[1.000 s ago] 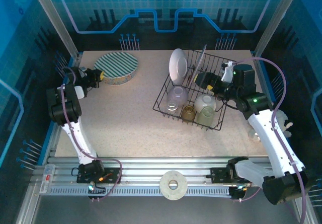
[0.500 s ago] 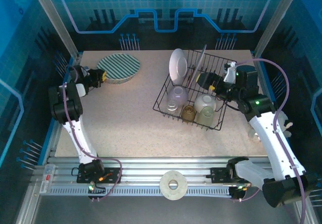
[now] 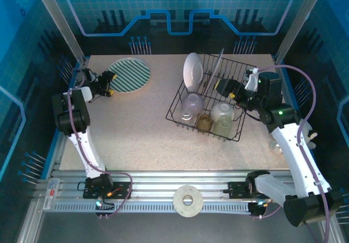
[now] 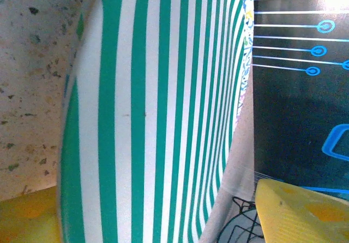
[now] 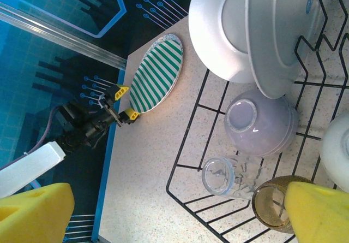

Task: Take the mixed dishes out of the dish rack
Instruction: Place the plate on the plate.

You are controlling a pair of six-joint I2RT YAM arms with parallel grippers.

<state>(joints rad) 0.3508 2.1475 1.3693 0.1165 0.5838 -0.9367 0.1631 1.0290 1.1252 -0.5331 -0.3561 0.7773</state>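
One dish was out: the striped plate [image 3: 130, 73] lay flat on the table's [image 3: 136, 134] far left, the left gripper [image 3: 109, 83] beside its rim with fingers apart, while two white plates [image 3: 192, 71] and the cups [image 3: 192, 105] sat in the rack [image 3: 170, 112] under the right gripper [image 3: 224, 88], also spread wide and empty.

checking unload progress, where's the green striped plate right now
In the top view the green-striped plate lies flat far left on the table, beside the left gripper.

Speckled table [image 3: 136, 131]: striped plate [image 3: 130, 74], dish rack [image 3: 175, 99]
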